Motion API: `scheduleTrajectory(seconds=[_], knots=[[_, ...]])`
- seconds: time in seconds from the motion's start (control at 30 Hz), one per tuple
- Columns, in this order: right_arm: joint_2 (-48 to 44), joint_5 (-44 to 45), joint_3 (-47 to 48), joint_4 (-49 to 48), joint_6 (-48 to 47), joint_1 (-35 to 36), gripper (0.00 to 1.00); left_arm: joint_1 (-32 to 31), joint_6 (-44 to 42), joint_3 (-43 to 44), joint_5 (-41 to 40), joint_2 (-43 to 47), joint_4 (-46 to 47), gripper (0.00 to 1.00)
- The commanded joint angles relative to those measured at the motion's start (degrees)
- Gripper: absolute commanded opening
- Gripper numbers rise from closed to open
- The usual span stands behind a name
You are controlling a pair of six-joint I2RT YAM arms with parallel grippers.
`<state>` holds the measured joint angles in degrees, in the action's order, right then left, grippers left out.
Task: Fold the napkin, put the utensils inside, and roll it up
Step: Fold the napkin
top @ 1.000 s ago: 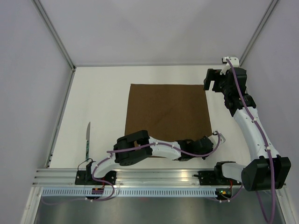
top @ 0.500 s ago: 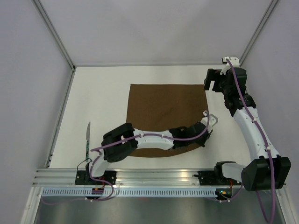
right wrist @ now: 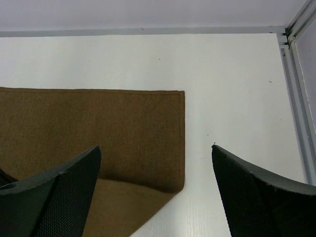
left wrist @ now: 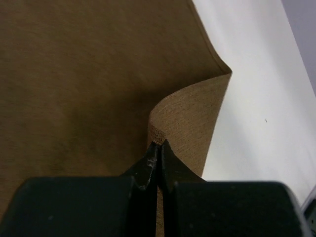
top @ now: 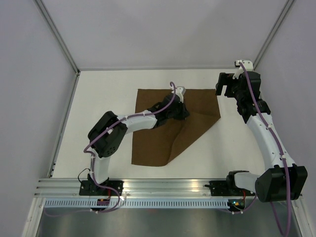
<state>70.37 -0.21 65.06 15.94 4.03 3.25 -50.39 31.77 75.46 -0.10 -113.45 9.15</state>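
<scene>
The thin, dark brown woven napkin lies on the smooth white bench, with its near right corner curled up and over in a soft bend. The black left pincer is clamped on that corner. The right pincer hangs spread wide above the far right corner

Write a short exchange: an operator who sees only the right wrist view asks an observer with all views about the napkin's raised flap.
Operator: What raises the flap at the bottom of my picture?
Observer: The left gripper, shut on a corner of the napkin.
Operator: How much of the cloth is off the table?
Observer: From above, only the near right part is pulled up and over. The near left corner lies flat on the table.
</scene>
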Motion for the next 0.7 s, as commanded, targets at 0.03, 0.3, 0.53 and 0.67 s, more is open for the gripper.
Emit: scheduleTrajectory(seconds=[0.03, 0.3, 0.53, 0.67], knots=[[-0.50, 0.38, 0.77, 0.67, -0.52, 0.36, 0.98, 7.14, 2.77, 0.21, 9.83, 3.58, 0.70, 0.02], [-0.76, -1.28, 0.69, 0.58, -0.61, 0.62, 0.98, 18.12, 2.51, 3.02, 17.58, 2.36, -2.99, 0.02], [-1.02, -1.81, 0.51, 0.67, -0.69, 0.80, 0.98, 24.54, 2.95, 3.46, 20.75, 1.21, -3.78, 0.02], [-1.02, -2.25, 0.42, 0.67, -0.60, 0.89, 0.98, 27.53, 3.21, 3.55, 21.89, 0.51, -3.96, 0.02]])
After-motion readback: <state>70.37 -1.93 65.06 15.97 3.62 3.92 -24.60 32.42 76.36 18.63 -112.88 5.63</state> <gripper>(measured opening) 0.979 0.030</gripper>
